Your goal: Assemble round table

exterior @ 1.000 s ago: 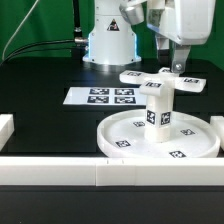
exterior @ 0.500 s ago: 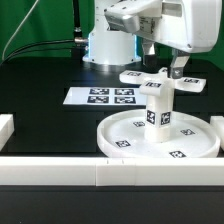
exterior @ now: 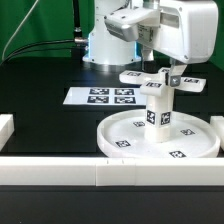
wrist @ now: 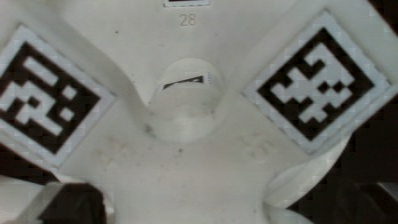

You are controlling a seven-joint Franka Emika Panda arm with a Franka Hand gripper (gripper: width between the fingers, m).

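Far on the exterior view's left, a white border rail [exterior: 8, 128] at the table edge, joined to a longer rail [exterior: 110, 174] running along the front. Further in, on the black table [exterior: 40, 95], the marker board [exterior: 100, 97] lying flat with its four tags. Behind it, the arm's white base [exterior: 108, 45].

Right of centre, the round disc [exterior: 125, 135], rimmed, flat on the table, tags on its floor. Standing upright on its central hub, the short thick cylinder [exterior: 159, 106], tagged on its side. On the cylinder's top, the cross-shaped piece [exterior: 135, 76], flat, raised well above the table.

Above the cross's centre, the gripper [exterior: 170, 68], pointing down, fingertips at the level of the cross. Jaw gap hidden in the exterior view. In the wrist view, the cross-shaped piece [wrist: 187, 100] filling the picture close up, a tag on each of two arms, and dark fingertips [wrist: 63, 203] at the two corners, spread wide apart, holding nothing visible.
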